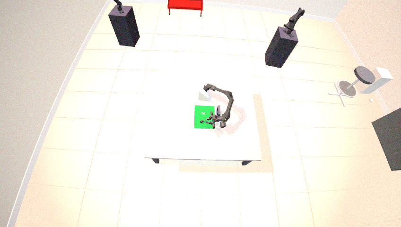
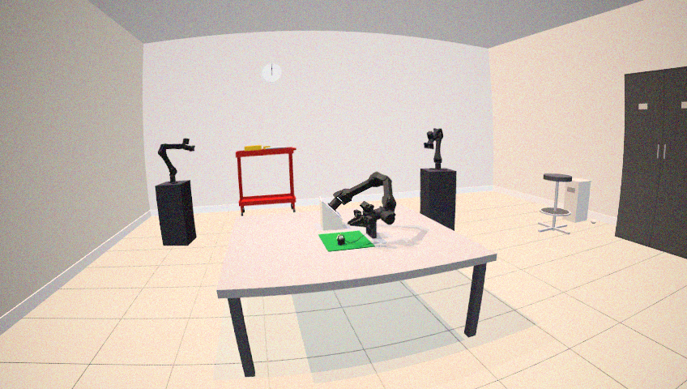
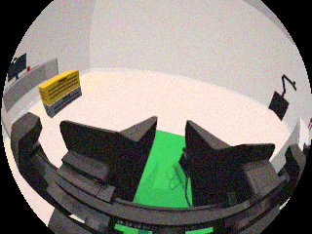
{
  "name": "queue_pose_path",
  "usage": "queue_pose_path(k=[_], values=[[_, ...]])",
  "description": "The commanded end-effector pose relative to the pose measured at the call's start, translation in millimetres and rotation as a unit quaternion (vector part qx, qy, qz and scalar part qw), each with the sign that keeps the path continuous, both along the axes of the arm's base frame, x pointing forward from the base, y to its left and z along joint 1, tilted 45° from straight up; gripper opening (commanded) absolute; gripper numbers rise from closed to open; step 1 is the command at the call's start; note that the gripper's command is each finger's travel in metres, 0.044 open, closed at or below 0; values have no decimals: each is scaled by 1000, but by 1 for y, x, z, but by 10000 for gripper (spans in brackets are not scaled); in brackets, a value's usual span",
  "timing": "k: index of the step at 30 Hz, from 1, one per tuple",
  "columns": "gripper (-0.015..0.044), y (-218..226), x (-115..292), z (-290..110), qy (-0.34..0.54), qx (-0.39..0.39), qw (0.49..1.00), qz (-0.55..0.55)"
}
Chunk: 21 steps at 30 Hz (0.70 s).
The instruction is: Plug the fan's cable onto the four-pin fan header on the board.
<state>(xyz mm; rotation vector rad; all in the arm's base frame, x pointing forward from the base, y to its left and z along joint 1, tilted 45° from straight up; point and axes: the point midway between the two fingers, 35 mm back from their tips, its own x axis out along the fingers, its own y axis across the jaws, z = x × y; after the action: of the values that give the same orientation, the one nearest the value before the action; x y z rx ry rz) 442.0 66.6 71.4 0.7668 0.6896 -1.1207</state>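
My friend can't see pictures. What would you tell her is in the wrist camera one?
Two dark gripper fingers stand apart with nothing between them, and the gripper points over a bright green board. A thin dark cable lies on the board, with pale table beyond.

red cart (image 2: 239,166) | wall clock (image 2: 271,72) | stool (image 2: 556,177) | dark cabinet (image 2: 650,159) | white table (image 2: 270,270)

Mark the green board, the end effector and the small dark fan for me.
green board (image 1: 199,122), top view, bare lower-left area of its face.
end effector (image 3: 171,132), wrist view, midway between the parted fingertips, nothing held.
fan (image 2: 340,239), exterior view, its dark round body on the board.
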Motion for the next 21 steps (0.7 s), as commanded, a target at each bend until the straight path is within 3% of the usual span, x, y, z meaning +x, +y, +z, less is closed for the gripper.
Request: queue_pose_path(k=[1, 21], values=[[140, 0, 0, 0, 0, 0, 1000, 0], [140, 0, 0, 2, 0, 0, 1000, 0]])
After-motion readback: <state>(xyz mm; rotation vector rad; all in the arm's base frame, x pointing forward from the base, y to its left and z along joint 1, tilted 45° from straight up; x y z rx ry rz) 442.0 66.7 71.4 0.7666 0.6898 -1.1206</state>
